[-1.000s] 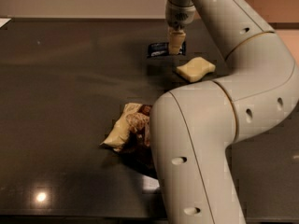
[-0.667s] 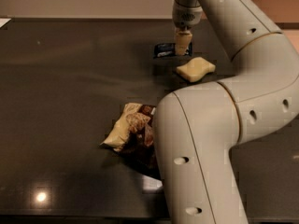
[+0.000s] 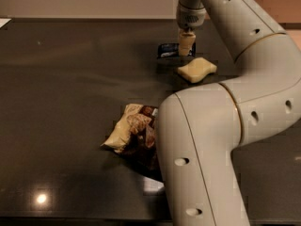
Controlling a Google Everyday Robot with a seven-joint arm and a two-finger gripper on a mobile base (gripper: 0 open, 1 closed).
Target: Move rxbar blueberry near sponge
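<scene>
The rxbar blueberry [image 3: 167, 50], a small dark navy bar with white lettering, is at the far middle of the dark table. My gripper [image 3: 186, 46] comes down from above and is opening over the bar's right end, which its cream fingers hide. The sponge [image 3: 197, 69], a pale yellow block with a wavy outline, lies just to the front right of the gripper, a short gap from the bar.
A crumpled brown-and-cream snack bag [image 3: 133, 132] lies in the middle of the dark table [image 3: 61, 88]. My large cream arm [image 3: 211, 145] covers the right side. A white edge [image 3: 4, 21] shows at the far left corner.
My gripper has moved a little to the right, and the bar has moved right with it, closer to the sponge. The sponge and the snack bag have not moved.
</scene>
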